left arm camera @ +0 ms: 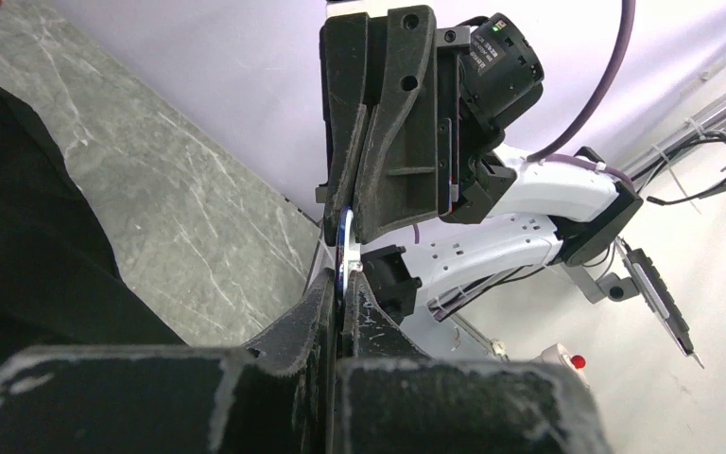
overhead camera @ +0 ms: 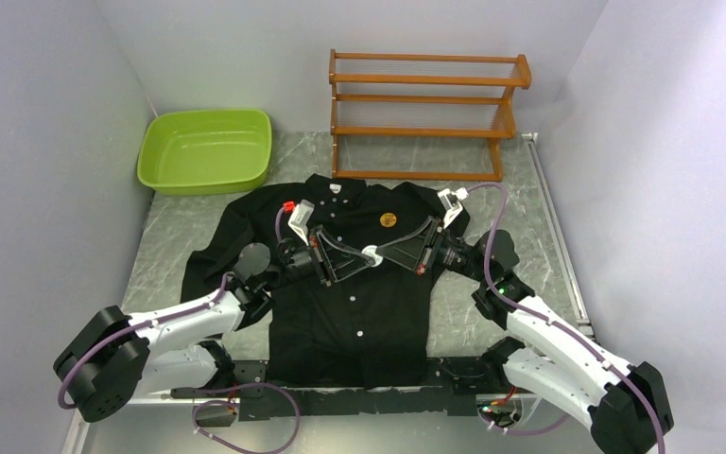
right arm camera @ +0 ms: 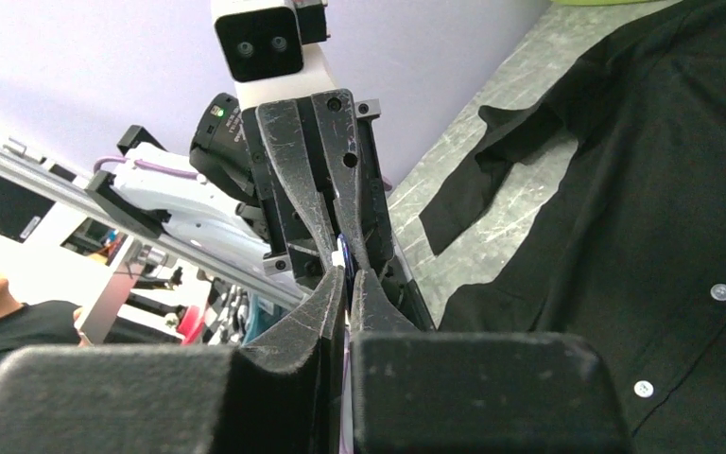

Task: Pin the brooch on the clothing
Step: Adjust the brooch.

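Note:
The black shirt lies flat on the table, collar at the far side. The orange brooch rests on its chest, right of the button line, with no gripper touching it. My left gripper and right gripper meet tip to tip above the shirt's middle. Both are shut on one small thin white-and-blue disc. The left wrist view shows my left gripper pinching the disc edge-on. The right wrist view shows my right gripper on the same disc, beside the shirt.
A green basin stands at the far left and a wooden rack at the far middle. Grey walls close both sides. Bare marble table shows left of the shirt and in the left wrist view.

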Controlling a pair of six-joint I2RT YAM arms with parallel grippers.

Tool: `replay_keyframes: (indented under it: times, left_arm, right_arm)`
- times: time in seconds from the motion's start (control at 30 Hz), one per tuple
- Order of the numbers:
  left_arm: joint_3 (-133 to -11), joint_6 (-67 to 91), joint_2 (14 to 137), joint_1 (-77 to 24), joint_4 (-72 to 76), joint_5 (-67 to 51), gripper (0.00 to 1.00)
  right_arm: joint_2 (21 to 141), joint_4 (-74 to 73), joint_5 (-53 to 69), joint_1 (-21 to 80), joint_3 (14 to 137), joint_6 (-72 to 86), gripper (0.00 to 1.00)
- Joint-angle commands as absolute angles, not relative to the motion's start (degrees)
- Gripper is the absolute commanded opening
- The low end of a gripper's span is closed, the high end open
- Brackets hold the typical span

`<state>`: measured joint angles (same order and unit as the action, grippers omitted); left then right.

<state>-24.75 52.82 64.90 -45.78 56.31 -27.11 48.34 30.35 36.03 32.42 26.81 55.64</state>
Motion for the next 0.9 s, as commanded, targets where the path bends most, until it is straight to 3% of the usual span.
replay_keyframes:
  times: [0.0,0.17,0.27,0.3,0.43,0.5,0.6,0.67,0.77,0.87]
  left_arm:
    - [-25.67,51.7,63.96,-46.13,58.49,-27.63,0.02]
    - [-27.32,48.48,61.08,-46.13,50.04,-29.5,0.03]
    - [-28.09,47.14,59.58,-46.08,45.38,-29.7,0.03]
    - [-28.12,46.87,59.3,-46.13,44.73,-29.83,0.03]
    - [-27.97,46.82,58.8,-46.14,44.53,-30.09,0.03]
    - [-27.88,47.1,59.05,-46.15,44.94,-30.35,0.06]
    - [-27.35,47.64,59.24,-46.14,45.62,-30.52,0.37]
    - [-26.51,48.2,59.09,-46.14,46.4,-30.29,0.46]
    - [-25.56,48.81,58.8,-46.13,47.51,-29.97,0.45]
    - [-25.63,49.03,59.1,-46.15,48.41,-30.35,0.31]
  right_arm:
    - [49.48,29.14,38.01,32.61,29.99,53.74,0.11]
    - [50.31,21.58,40.66,32.56,33.68,47.88,0.33]
    - [50.99,18.86,42.37,32.61,35.28,45.55,0.37]
    - [51.28,18.88,43.28,32.61,35.51,45.27,0.34]
    - [52.09,20.29,45.81,32.6,35.5,45.52,0.0]
    - [51.88,21.07,45.98,32.61,35.23,45.7,0.0]
    - [50.07,20.23,43.56,32.61,34.7,45.46,0.0]
    - [48.72,19.6,42.03,32.61,34.46,45.04,0.0]
    - [47.67,18.74,40.73,32.61,34.54,44.51,0.0]
    - [47.69,19.21,40.78,32.53,34.39,44.98,0.0]
